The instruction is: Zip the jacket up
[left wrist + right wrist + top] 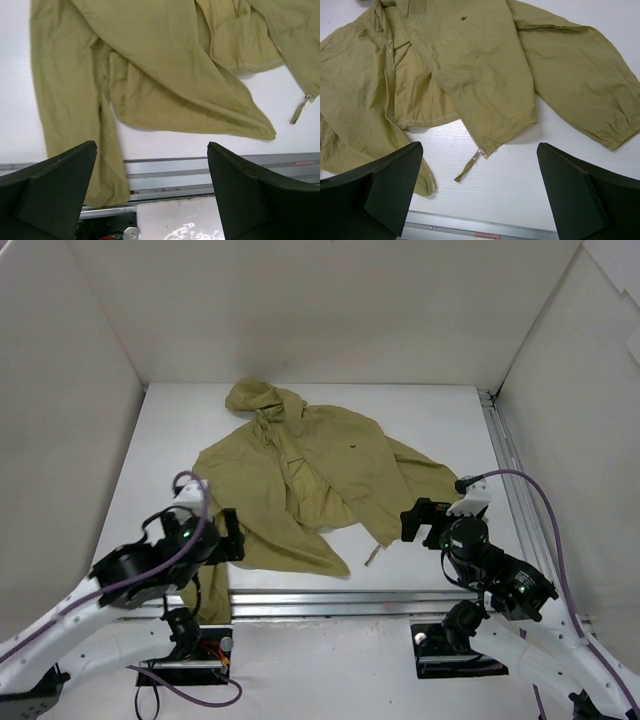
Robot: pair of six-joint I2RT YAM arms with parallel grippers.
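Note:
The olive-khaki jacket [320, 475] lies spread on the white table with its hood at the far end and its front open. Its two front panels part toward the hem. The zipper slider [479, 153], with a fabric pull tab, sits at the bottom corner of the right panel, and the other toothed edge [431, 181] lies to its left. My left gripper [232, 535] hangs open over the near left hem [151, 147]. My right gripper [420, 522] stands open just short of the slider [480, 147]. Neither holds anything.
An aluminium rail [330, 600] runs along the table's near edge, and the jacket's left sleeve [107, 185] drapes over it. Another rail [510, 470] lines the right side. White walls close in the back and both sides.

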